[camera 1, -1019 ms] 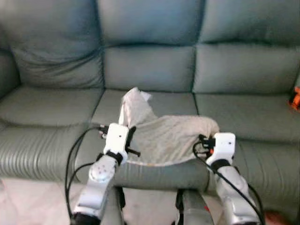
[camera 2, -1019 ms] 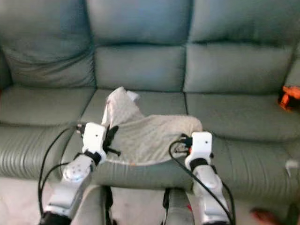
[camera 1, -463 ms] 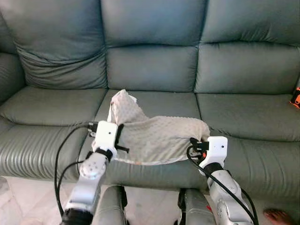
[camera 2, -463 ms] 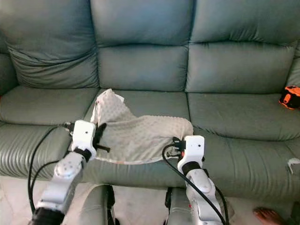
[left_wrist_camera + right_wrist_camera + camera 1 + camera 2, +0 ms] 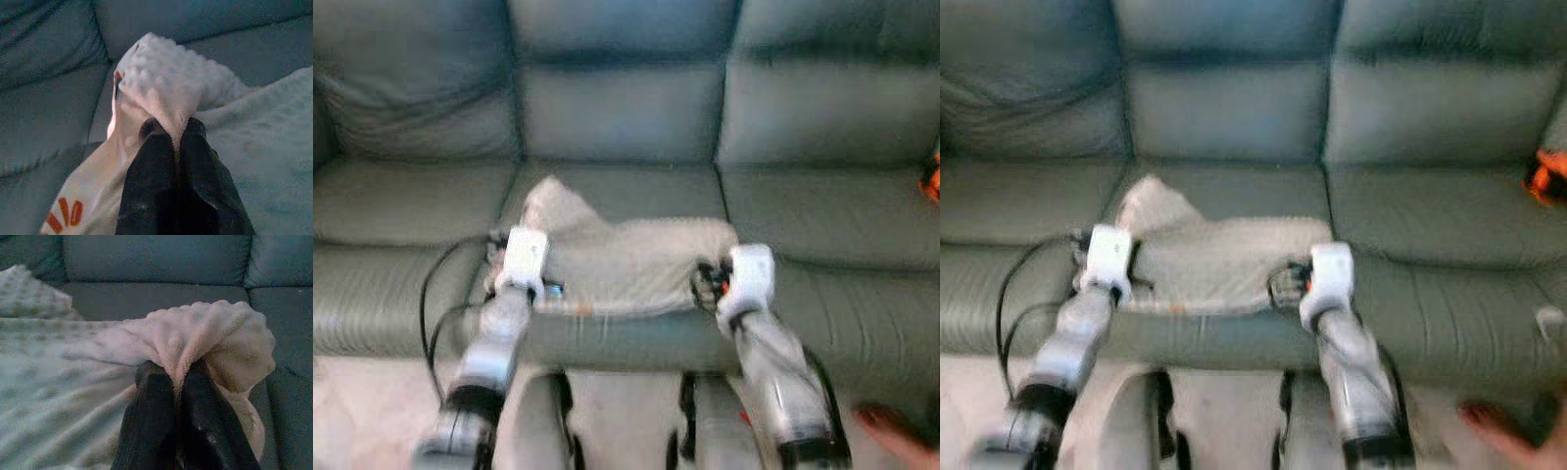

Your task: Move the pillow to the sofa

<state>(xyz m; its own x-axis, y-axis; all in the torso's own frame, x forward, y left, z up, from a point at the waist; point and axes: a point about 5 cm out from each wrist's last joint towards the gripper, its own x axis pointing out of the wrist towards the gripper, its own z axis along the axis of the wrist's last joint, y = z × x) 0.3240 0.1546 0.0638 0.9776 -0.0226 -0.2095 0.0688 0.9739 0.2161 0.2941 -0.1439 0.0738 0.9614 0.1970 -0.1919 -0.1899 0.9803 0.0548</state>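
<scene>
Well, I have the sofa [image 5: 626, 108] across my head view: grey-green leather, three seats wide, with plump back cushions and ribbed fronts on the seat cushions. The head pictures are blurred. On the front half of the middle seat lies the pillow [image 5: 622, 259], limp and flat, more like an empty cover, cream-white with a dotted, nubby fleece texture; one corner stands up in a peak at the rear left. The seats on either side of it are open leather.

My left pincer [image 5: 172, 139] is pinched tight on the pillow's left edge, the fabric bunched up between the two black fingers. Near it, on the smooth inner lining, I see orange-red marks that I cannot read. My right pincer [image 5: 177, 377] is likewise closed on a fold of the fluffy right edge.

A small orange object [image 5: 1549, 176] sits at the far right of the sofa, too blurred to identify. At the lower right corner, a person's foot [image 5: 1498, 431] rests on the pale floor [image 5: 352, 411].
</scene>
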